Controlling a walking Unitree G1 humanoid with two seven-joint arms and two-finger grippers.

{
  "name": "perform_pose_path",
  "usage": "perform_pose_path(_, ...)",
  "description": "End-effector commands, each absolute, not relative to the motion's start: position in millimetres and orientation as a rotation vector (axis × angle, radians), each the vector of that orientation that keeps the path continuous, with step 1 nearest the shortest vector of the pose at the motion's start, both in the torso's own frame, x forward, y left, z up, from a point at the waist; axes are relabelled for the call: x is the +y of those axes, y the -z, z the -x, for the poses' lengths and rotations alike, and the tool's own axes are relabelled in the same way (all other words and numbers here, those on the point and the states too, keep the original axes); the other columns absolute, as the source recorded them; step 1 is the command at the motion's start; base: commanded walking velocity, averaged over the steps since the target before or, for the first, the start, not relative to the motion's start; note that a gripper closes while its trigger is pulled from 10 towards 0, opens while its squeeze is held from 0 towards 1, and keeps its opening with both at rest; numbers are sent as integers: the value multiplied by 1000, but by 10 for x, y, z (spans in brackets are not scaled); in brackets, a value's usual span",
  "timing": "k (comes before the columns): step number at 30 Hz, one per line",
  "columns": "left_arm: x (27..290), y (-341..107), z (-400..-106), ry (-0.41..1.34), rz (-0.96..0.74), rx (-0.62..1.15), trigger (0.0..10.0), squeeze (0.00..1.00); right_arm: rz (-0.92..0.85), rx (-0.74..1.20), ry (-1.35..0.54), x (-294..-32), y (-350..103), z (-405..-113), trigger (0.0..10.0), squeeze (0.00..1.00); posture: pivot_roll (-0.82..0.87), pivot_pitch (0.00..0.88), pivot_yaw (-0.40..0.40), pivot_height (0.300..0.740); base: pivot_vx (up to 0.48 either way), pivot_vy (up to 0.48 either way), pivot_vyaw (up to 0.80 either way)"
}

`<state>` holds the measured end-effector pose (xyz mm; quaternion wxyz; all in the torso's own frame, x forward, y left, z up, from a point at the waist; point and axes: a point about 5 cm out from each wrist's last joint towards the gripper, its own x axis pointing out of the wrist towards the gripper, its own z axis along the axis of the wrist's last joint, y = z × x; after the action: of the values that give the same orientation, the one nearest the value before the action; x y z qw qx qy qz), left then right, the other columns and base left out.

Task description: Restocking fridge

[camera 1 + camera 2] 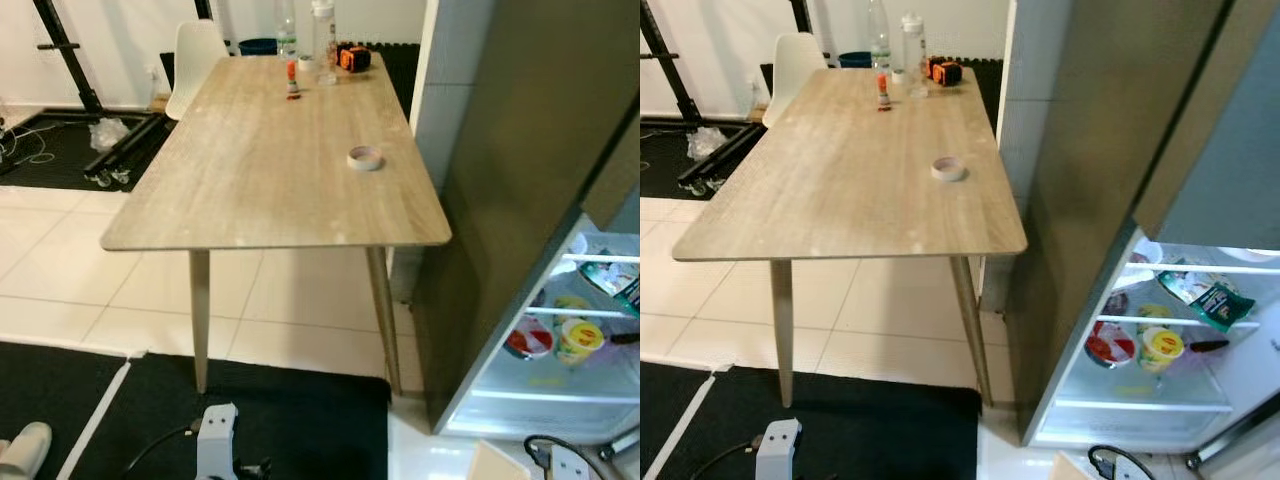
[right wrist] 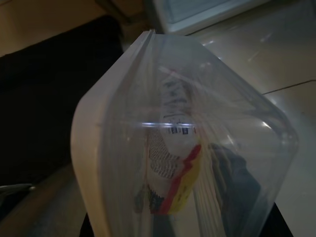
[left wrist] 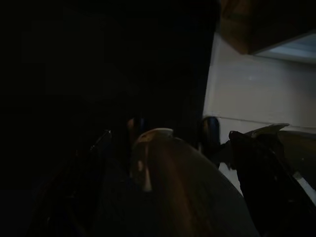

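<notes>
Where tiles gleam, wooden table point(image 1: 270, 170) — open fridge point(image 1: 1160, 330)

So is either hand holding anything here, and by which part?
The right hand seems to hold a clear plastic container with a packet inside; the grip point is hidden. The left wrist view is too dark to tell.

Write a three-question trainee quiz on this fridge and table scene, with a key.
1. True or false: the fridge door is open.
2. What lies alone near the middle of the table? A) roll of tape B) mug C) plate
3. What does the right wrist view show close up?

Key:
1. True; the lit shelves show.
2. A
3. A clear plastic container with packaged items inside.
</notes>
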<state>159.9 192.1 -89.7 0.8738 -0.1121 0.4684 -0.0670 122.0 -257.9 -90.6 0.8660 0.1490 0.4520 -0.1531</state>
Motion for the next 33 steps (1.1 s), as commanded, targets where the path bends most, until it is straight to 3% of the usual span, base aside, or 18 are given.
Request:
perform_pose_path(1,1938,889,-1611,149,224,982,10000,0,-309,928,347,-2616,883,-1258,10000,0,-63,0,4,740,0,-416,0)
perform_pose_path(21,1926,904,-1570,177,225,996,10000,0,-284,934,381,-2658,874,-1261,10000,0,-60,0,12,740,0,-415,0)
perform_pose_path(29,1913,901,-1581,186,224,994,10000,0,-257,881,327,-2666,799,-1444,10000,0,-62,0,13,740,0,-411,0)
perform_pose_path(33,1904,877,-1641,196,194,976,10000,0,-240,830,268,-2672,723,-1602,10000,0,-60,0,12,740,0,0,0)
